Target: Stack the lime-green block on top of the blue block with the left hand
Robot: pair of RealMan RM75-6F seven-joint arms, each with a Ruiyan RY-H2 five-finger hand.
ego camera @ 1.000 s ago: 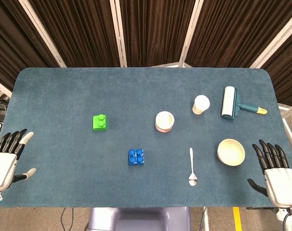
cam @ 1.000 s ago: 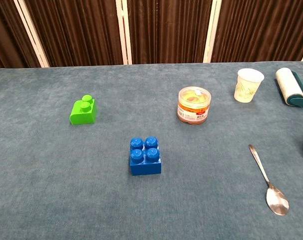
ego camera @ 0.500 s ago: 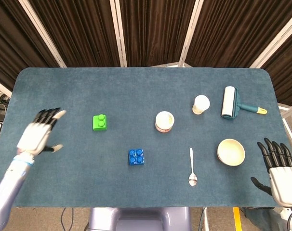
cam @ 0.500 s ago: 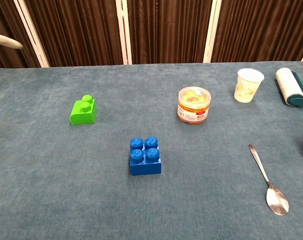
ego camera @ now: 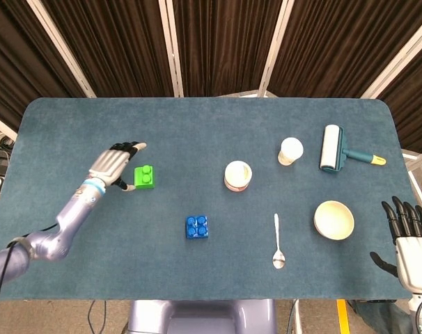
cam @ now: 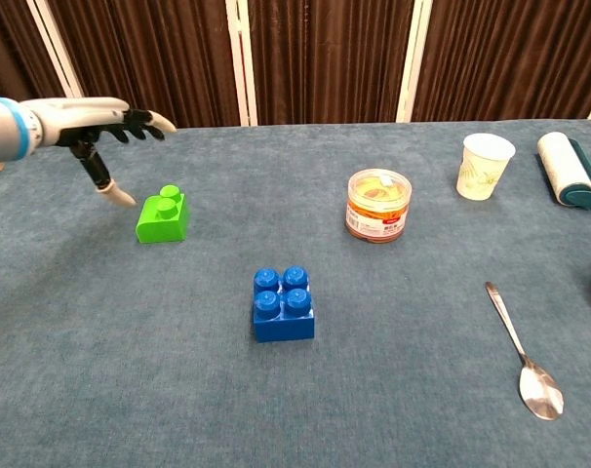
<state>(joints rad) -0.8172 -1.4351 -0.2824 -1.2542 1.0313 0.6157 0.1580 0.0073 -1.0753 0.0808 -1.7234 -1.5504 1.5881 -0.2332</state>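
The lime-green block (ego camera: 145,177) (cam: 162,217) sits on the blue table left of centre. A blue block (ego camera: 197,227) (cam: 283,304) with round studs lies nearer the front, to its right. My left hand (ego camera: 114,165) (cam: 93,121) hovers just left of and above the lime-green block, fingers spread and empty, thumb pointing down beside the block without touching it. My right hand (ego camera: 409,239) hovers open at the table's front right corner, seen only in the head view.
A lidded clear jar (ego camera: 237,175) stands mid-table. To the right are a paper cup (ego camera: 290,151), a lint roller (ego camera: 334,148), a cream bowl (ego camera: 333,220) and a spoon (ego camera: 278,243).
My left hand has swept from the table's front left edge inward and forward to just beside the lime-green block. The right hand has moved slightly right and away from the front edge.
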